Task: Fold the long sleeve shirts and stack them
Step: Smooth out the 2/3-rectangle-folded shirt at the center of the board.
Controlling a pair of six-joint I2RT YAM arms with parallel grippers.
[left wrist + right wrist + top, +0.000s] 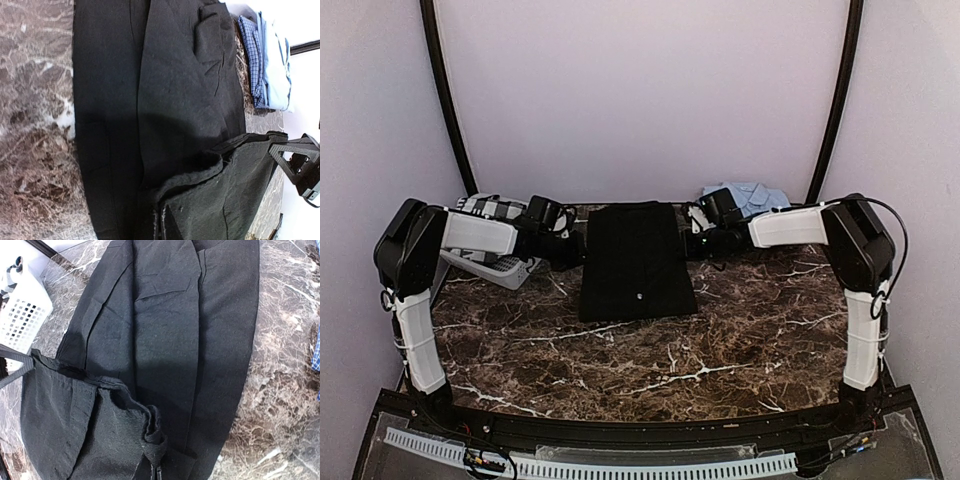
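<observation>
1. The left claw [576, 246] and the right claw [692, 240] each pinch a side edge of the black shirt [638, 262], and the cloth is bunched and lifted at their tips.
2. The black shirt lies between the claws, folded into a long panel on the marble table [620, 360].
3. The light blue shirt [748, 196] lies apart from the black shirt, at its far right.
4. A white basket [505, 266] stands to the black shirt's left.

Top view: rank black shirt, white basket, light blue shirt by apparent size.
Largest: plain black cloth shirt.
Then white perforated plastic basket and light blue cloth shirt: similar, both partly hidden behind arms, unranked.
</observation>
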